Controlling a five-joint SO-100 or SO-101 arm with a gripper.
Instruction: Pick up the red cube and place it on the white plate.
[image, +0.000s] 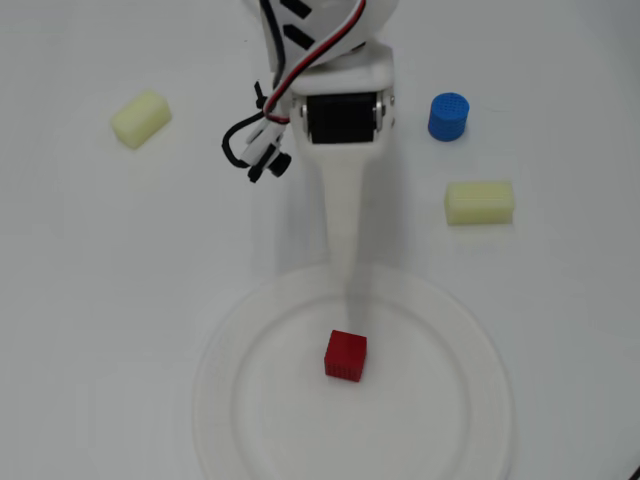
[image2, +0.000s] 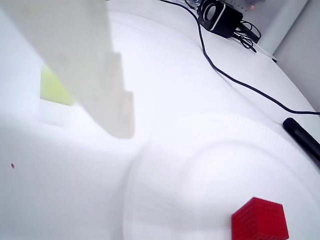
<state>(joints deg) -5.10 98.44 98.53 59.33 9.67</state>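
Note:
The red cube rests on the white plate, a little above the plate's middle in the overhead view. In the wrist view the cube sits at the lower right on the plate. My gripper hangs over the plate's far rim, just short of the cube and not touching it. It holds nothing. Only one white finger shows in the wrist view, with nothing against its tip.
A blue cylinder and a pale yellow block lie right of the arm in the overhead view. Another pale yellow block lies at the left. In the wrist view a black cable runs across the table behind the plate.

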